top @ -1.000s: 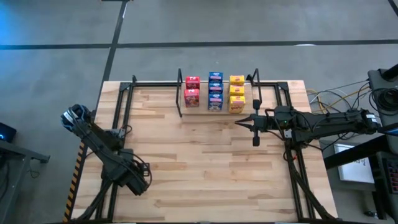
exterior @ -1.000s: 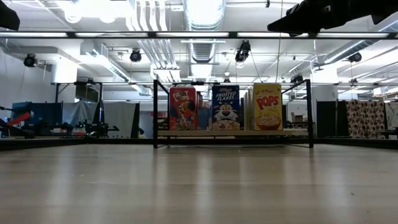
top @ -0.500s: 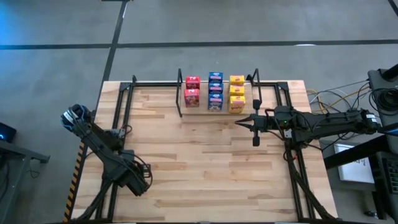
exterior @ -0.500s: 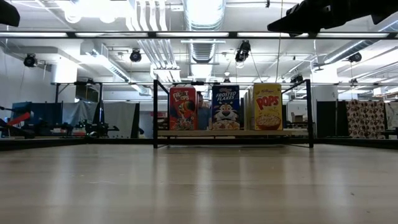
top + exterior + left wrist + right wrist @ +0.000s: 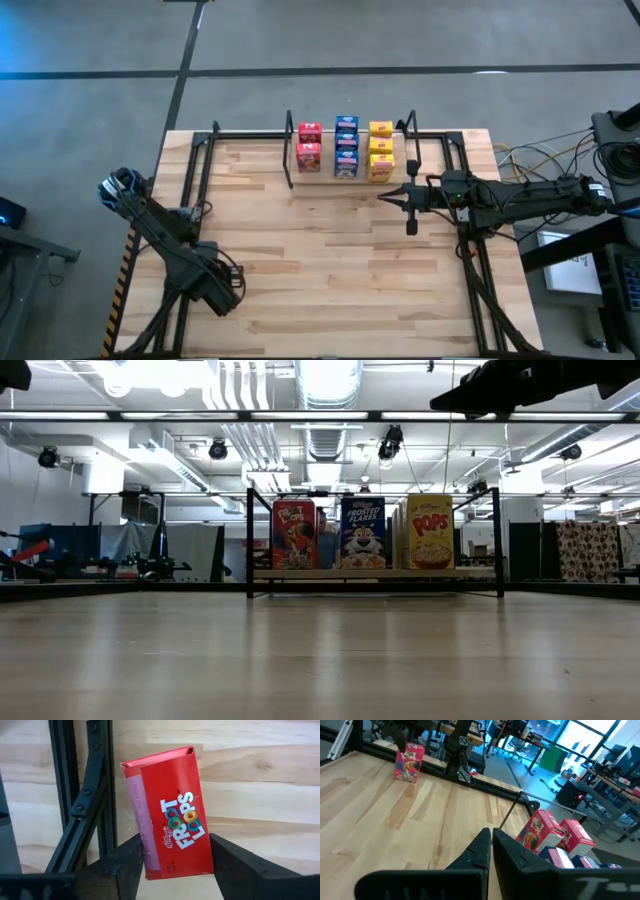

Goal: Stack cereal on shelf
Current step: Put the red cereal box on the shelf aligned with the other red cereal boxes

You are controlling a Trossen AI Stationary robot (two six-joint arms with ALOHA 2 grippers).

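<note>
The shelf (image 5: 350,178), a low wooden board in a black frame at the table's far middle, already carried most of the cereal: from above, two red boxes (image 5: 309,145), three blue boxes (image 5: 346,146) and three yellow boxes (image 5: 380,149) stood in neat colour rows. That made eight by the count visible there, so one red box appeared to be left. That last one, a red Froot Loops box (image 5: 170,815), was at the left side of the table beside the black frame rail, between the spread fingers of the left gripper (image 5: 172,865), which flanked it on both sides; whether they already pressed it could not be told. The right gripper (image 5: 409,207) hovered over the table just in front of the shelf's yellow end, its fingers pressed together and empty. By this judgement the job was nearly finished, with one grasp, carry and placement in the red row remaining.
</note>
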